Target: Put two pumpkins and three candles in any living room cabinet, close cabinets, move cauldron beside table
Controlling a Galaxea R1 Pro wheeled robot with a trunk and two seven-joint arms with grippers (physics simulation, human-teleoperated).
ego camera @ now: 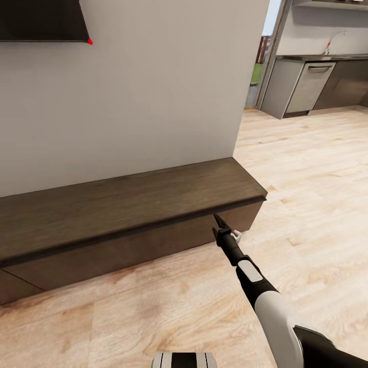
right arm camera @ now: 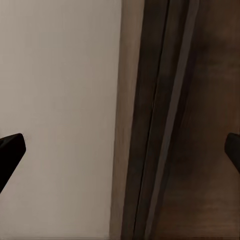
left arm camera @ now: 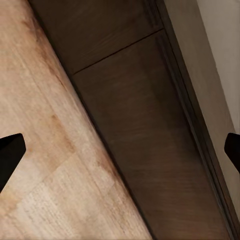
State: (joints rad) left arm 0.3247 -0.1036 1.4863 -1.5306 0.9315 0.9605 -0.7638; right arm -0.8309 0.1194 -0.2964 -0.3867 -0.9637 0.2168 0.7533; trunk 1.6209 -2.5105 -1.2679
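**Right arm at the cabinet's end, both grippers spread and empty**

In the head view the cabinet (ego camera: 128,204) runs from the left edge to right of centre, low against the grey wall (ego camera: 163,87). Its drawer fronts sit flush, with a thin seam at lower left, so it looks closed. Its top is bare.

The right arm reaches up from the lower right corner of the frame. The right gripper (ego camera: 219,225) sits just in front of the cabinet's right end, under the overhanging top edge; I cannot tell whether it touches the front. In the right wrist view its two dark fingertips (right arm camera: 10,150) lie at opposite edges of the picture, wide apart, nothing between them; the wall and the cabinet's edge (right arm camera: 165,120) lie beyond.

The left gripper (left arm camera: 120,152) likewise stands wide open and holds nothing, its fingertips (left arm camera: 9,150) at the frame's sides, over the cabinet front (left arm camera: 145,150) and the wood floor (left arm camera: 45,150).

At upper right, grey kitchen units (ego camera: 312,84) stand past the wall's corner. A dark screen (ego camera: 41,20) hangs at upper left.
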